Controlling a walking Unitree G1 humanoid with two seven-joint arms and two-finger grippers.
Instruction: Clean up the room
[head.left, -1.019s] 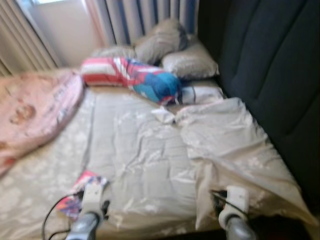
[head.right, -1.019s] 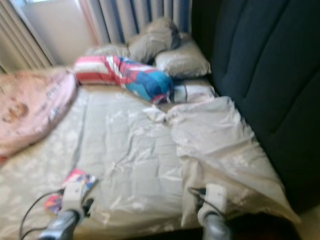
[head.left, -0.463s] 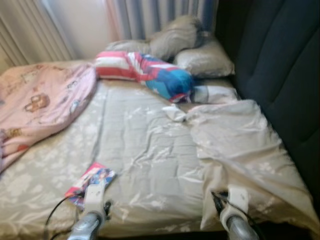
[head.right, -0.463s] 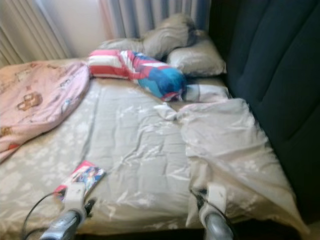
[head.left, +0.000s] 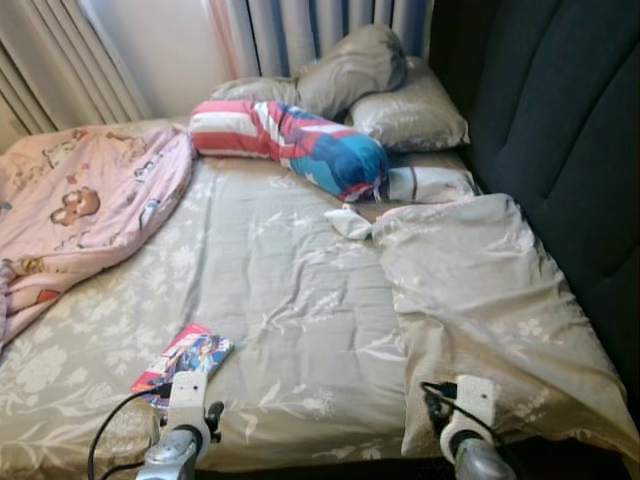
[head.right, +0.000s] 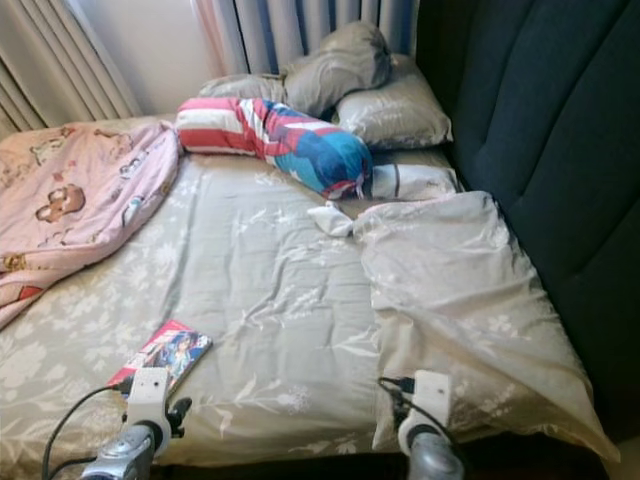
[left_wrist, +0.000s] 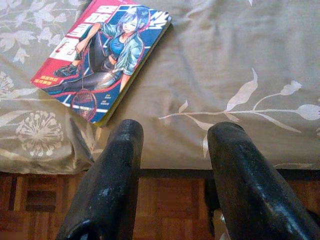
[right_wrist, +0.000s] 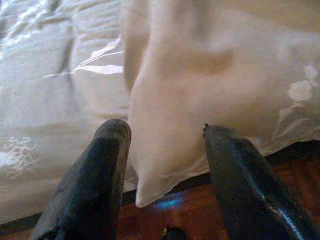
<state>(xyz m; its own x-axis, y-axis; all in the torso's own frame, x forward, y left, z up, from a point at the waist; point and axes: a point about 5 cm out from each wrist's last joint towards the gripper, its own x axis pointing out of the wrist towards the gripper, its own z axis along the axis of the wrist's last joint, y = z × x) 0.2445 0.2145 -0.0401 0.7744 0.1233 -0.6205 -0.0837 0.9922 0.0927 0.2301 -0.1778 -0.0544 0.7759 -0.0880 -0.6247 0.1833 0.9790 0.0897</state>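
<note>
Although the robot stands at the long side of the bed (head.left: 290, 300), nothing on it looks tidied yet, so I judge the clean-up barely begun. Taking the bed as the landmark: a comic book (head.left: 183, 359) lies flat on the sheet by the near edge, on the robot's left. A pink blanket (head.left: 80, 215) is heaped along the left end. A striped red, white and blue bolster (head.left: 290, 145) lies along the far side of the bed, with grey pillows (head.left: 390, 95) piled behind it against the curtains (head.left: 300, 35). A small white crumpled thing (head.left: 350, 222), perhaps a sock or tissue, sits mid-bed just below the bolster. A beige duvet (head.left: 480, 300) is bunched along the right end beside the dark headboard (head.left: 560, 150), one corner hanging over the near edge.

The left claw (left_wrist: 172, 165) hangs released, fingers apart and empty, just off the near edge over the wooden floor (left_wrist: 165, 210), with the book just beyond its tips. The right claw (right_wrist: 165, 165) is likewise released and empty, its fingers straddling the hanging corner of the duvet without touching it.

Left to do, by my reading: lift the book off, clear the white scrap, straighten the duvet and blanket, and order the pillows.
</note>
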